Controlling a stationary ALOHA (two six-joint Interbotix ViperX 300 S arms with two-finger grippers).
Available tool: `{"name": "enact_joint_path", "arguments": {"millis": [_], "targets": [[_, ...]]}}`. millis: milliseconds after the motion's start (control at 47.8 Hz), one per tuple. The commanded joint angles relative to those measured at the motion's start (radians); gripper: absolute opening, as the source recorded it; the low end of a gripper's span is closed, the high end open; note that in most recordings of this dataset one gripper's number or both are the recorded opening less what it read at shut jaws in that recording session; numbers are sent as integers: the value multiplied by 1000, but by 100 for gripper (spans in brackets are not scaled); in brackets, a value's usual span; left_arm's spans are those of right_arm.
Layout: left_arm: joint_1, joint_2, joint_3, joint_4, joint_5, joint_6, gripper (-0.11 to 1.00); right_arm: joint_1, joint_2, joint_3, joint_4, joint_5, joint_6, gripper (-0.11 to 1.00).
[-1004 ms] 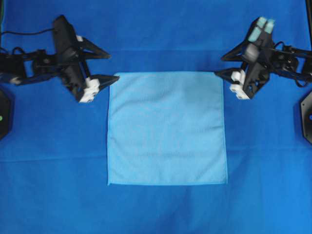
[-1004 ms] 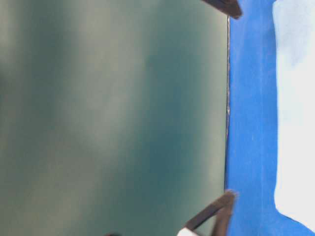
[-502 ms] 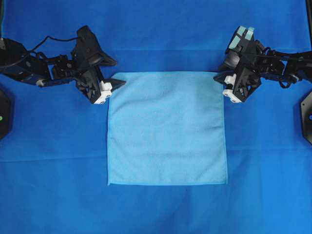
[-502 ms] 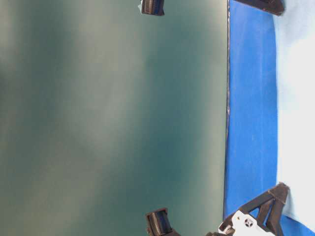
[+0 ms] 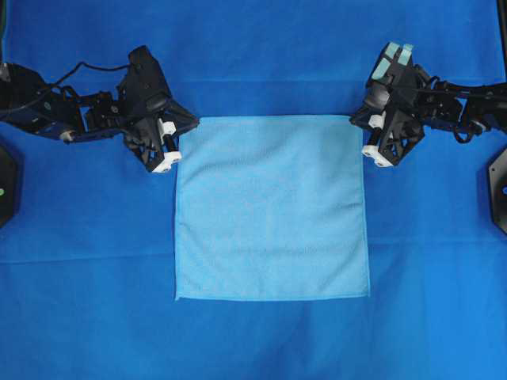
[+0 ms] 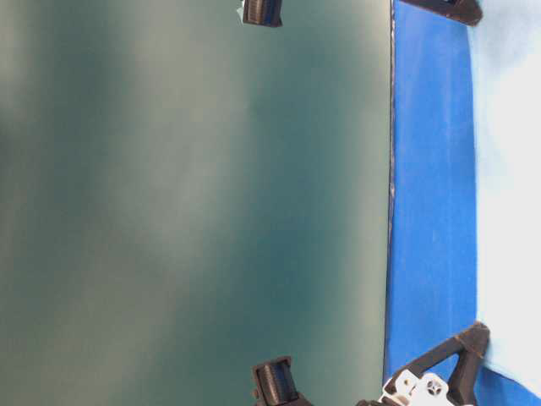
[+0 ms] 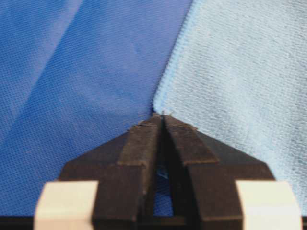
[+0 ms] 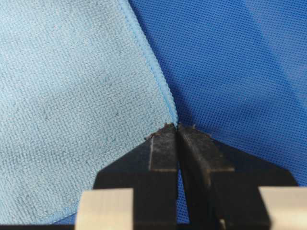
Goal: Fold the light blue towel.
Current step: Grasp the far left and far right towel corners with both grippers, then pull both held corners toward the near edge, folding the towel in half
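Left arm: reaches in from the left edge of the overhead view, wrist angled down toward the table.
Left gripper (image 5: 181, 136): jaws pressed together, tips pinching the light blue towel (image 5: 272, 207) at its upper left corner.
Right arm: extends in from the right edge, mirroring the left.
Right gripper (image 5: 360, 127): jaws closed, tips clamped on the towel's upper right corner.

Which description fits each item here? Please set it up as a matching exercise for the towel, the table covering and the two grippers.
Items:
1. light blue towel
2. table covering
3. left gripper
4. right gripper

Descriptions:
A. shut on the towel's top right corner in the overhead view
B. royal blue, underneath everything
C. lying flat, unfolded
D. shut on the towel's top left corner in the overhead view

Pairs: 1-C, 2-B, 3-D, 4-A
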State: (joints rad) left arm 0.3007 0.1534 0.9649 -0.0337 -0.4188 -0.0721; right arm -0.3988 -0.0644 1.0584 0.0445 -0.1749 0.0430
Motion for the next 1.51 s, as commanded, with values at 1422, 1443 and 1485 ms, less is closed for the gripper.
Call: {"name": "enact_joint_path", "arguments": {"millis": [1422,1443,1485], "targets": [[-551,-207,-51,2,275,-153,1,623,-247,-8,49,236,347,2],[-560,-201,-54,2,275,-161,1,635,-242,-11,49,233,354,2],[-583,-187,-64,2,275,-178,1,664,-230,-15,49,230,370,2]]}}
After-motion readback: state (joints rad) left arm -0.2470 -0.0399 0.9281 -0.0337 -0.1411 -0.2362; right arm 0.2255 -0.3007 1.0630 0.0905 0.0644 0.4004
